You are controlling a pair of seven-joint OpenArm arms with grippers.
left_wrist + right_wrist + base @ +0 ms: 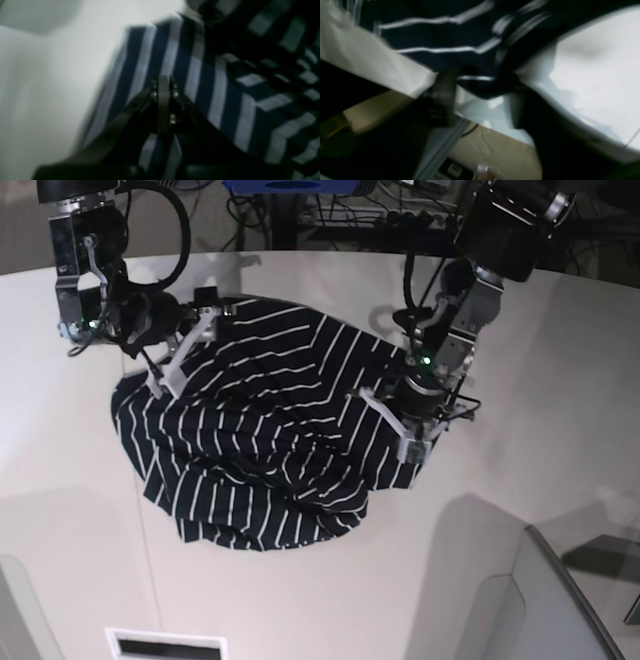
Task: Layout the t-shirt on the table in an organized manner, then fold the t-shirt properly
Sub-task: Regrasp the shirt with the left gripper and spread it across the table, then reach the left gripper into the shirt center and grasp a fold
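The t-shirt [265, 430] lies rumpled mid-surface [560, 380]. My left gripper [415, 438], jaws clenched, presses its edge nearest that arm; my right gripper [178, 358] sits released at the shirt's opposite, far edge.

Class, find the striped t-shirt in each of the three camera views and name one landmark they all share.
Left wrist: t-shirt fills the centre and right.
Right wrist: upper middle, a dark fold hanging between the open jaws.
Base: bunched mid-table between both arms.
Shared landmark: the white table.
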